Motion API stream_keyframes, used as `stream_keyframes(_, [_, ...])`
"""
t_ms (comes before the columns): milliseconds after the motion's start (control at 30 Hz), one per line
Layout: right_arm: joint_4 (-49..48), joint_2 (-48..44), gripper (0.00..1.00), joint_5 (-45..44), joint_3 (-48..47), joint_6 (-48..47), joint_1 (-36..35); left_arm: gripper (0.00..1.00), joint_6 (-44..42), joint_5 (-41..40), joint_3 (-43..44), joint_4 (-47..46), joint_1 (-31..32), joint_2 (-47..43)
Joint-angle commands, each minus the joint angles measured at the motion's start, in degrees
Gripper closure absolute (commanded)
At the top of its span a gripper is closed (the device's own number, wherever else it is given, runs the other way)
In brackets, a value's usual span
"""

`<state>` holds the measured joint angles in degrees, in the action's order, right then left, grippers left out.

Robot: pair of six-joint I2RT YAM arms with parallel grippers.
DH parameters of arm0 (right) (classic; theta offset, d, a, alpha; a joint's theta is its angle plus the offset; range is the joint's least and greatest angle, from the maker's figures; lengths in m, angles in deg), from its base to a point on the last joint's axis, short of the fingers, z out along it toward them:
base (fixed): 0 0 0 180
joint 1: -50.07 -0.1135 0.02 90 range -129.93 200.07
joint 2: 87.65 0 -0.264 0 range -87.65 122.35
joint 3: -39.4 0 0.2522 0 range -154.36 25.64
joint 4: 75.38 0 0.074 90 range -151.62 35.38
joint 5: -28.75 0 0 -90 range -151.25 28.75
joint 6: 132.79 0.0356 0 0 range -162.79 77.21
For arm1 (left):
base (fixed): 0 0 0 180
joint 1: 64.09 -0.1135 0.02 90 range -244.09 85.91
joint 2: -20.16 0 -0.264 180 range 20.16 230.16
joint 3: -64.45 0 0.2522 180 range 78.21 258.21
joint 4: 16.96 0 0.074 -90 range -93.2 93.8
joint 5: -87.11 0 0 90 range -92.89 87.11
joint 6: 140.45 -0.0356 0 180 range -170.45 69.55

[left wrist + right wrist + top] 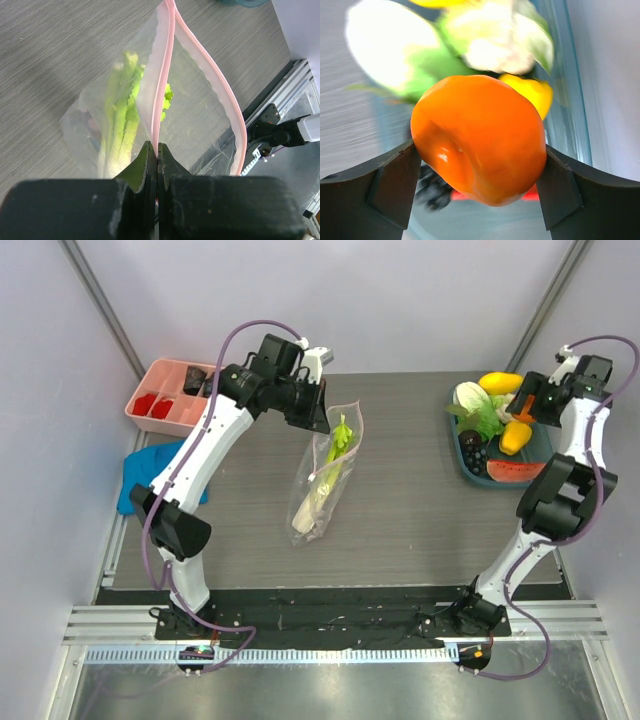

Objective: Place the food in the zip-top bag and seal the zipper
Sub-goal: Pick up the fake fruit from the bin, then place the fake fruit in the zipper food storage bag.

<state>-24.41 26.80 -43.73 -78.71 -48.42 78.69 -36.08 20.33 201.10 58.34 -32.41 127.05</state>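
**Filling the bag: one food in, lots left to go**

The celery (325,485) is inside the zip-top bag (350,425). The bag lies in the middle of the tabletop (420,530), with its mouth toward the back edge. The left claw (157,150) is pinched tight on one lip of the mouth. The pink zipper (227,100) gapes open.

The right claw (480,165) is over the teal tray (462,468) at the back right corner. Its jaws stand wide, one on each side of the orange (480,130), and both seem to touch it. I think it is grabbing the orange to bring it to the bag.

In the tray wait the watermelon slice (518,471), the yellow fruits (500,382), the cabbage (470,398) and the dark grapes (475,447). All of these have to go in, and then the zipper must be pressed shut. So the job looks only just begun.

The tabletop is grey with a wood-grain look. A pink tray (140,392) sits at the back left corner, and a blue cloth (140,475) lies at the left edge. Pale walls stand close around, with metal posts in the back corners.
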Motion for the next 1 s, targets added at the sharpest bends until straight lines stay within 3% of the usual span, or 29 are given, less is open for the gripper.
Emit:
stream_keyframes(0, [-0.5,-11.5,0.46,10.2,-0.2,-1.5,-0.6,1.0,0.0,1.6,0.7,-0.7,-0.3,-0.1])
stream_keyframes(167, [4.8,-19.2,0.47,22.6,-0.6,-1.1,-5.5,1.0,0.0,2.2,0.9,-0.7,-0.4,0.3])
stream_keyframes(400, [2.3,-33.7,0.47,27.6,6.1,-1.9,-25.6,1.0,0.5,3.1,1.2,-1.0,-1.0,0.5])
stream_keyframes(667, [-3.7,-40.7,0.47,18.1,14.9,-3.9,-46.5,1.0,2.0,11.2,0.2,-2.6,-2.1,-0.4])
stream_keyframes(967, [-11.6,-39.0,0.47,9.4,17.5,-3.0,-55.8,1.0,3.6,16.0,-0.6,-5.0,-2.1,-2.0])
